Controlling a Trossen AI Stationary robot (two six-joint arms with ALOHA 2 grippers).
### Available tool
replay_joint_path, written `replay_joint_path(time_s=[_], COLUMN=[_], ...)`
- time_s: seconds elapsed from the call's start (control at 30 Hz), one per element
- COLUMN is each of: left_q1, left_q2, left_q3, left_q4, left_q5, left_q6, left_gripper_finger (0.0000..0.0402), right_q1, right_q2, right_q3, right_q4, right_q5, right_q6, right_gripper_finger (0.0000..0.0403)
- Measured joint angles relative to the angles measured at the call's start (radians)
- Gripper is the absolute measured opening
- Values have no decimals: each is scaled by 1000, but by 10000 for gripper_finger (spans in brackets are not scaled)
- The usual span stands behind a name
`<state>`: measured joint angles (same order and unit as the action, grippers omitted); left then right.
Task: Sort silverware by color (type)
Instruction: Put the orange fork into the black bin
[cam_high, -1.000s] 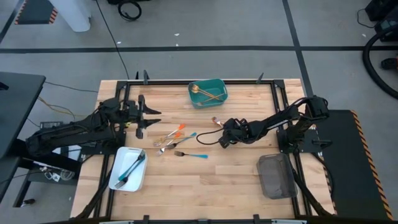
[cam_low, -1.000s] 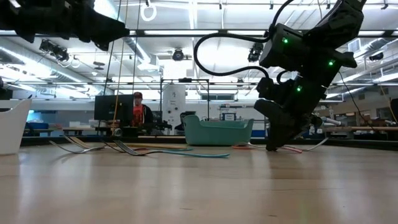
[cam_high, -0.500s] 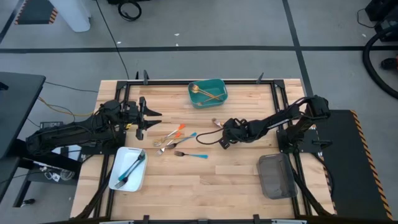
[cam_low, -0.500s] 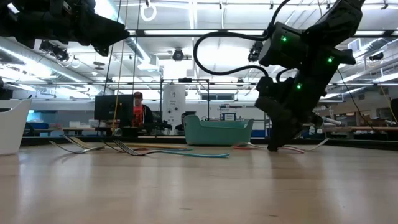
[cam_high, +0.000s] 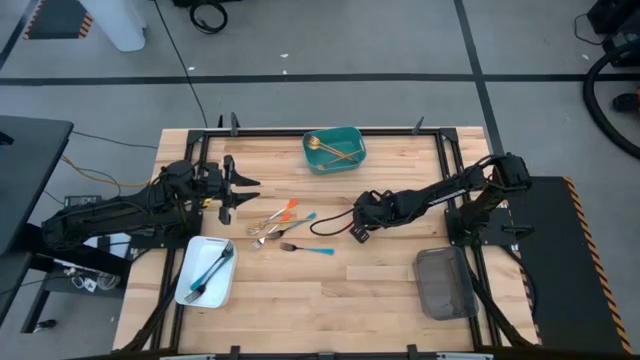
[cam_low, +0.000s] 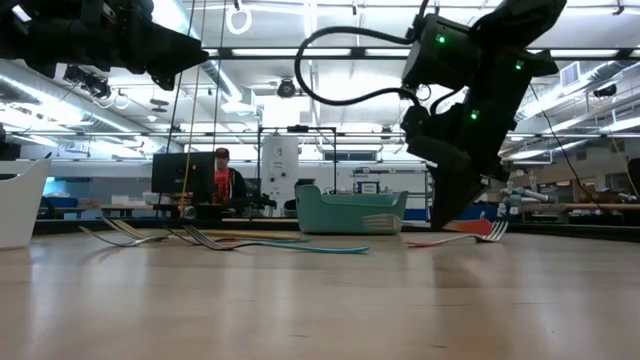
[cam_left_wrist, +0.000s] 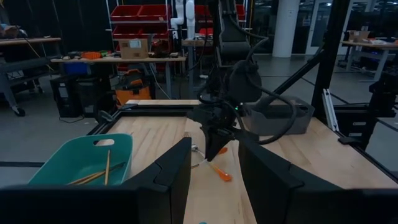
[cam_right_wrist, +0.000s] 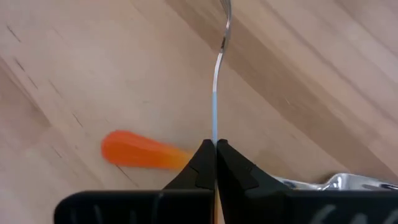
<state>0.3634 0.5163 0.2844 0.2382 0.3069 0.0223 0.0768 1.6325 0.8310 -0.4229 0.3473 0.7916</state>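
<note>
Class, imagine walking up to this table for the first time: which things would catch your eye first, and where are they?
Mid-table, the right gripper is shut on a thin utensil, an orange-handled piece lying beside it. A loose cluster of silverware lies at the table's centre. At the far edge sits a teal tray holding gold pieces.

Right hand (cam_high: 357, 231) pinched shut mid-table; left hand (cam_high: 232, 186) apparently parted, hovering.
</note>
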Motion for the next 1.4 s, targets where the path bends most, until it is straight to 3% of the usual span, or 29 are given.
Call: replay_joint_path(time_s=[0.23,0.5,0.8,0.97,1.2,1.4], left_q1=[0,0,0,0,0,0], left_q2=[0,0,0,0,0,0], left_q3=[0,0,0,0,1,1], left_q4=[-1,0,-1,-1,3,3], left_q5=[0,0,0,0,0,0], left_q6=[0,0,0,-1,-1,-3], left_gripper_finger=[142,142,142,142,142,142], right_q1=[0,0,-1,-7,-8,-19], right_q2=[0,-2,-2,3,27,107], right_q3=[3,3,4,-19,-24,-20], right_q4=[1,2,22,134,139,175], right_q5=[10,25,35,29,25,21], right_q6=[-10,-43,-61,-64,-1,0], right_gripper_finger=[9,42,12,64,147,160])
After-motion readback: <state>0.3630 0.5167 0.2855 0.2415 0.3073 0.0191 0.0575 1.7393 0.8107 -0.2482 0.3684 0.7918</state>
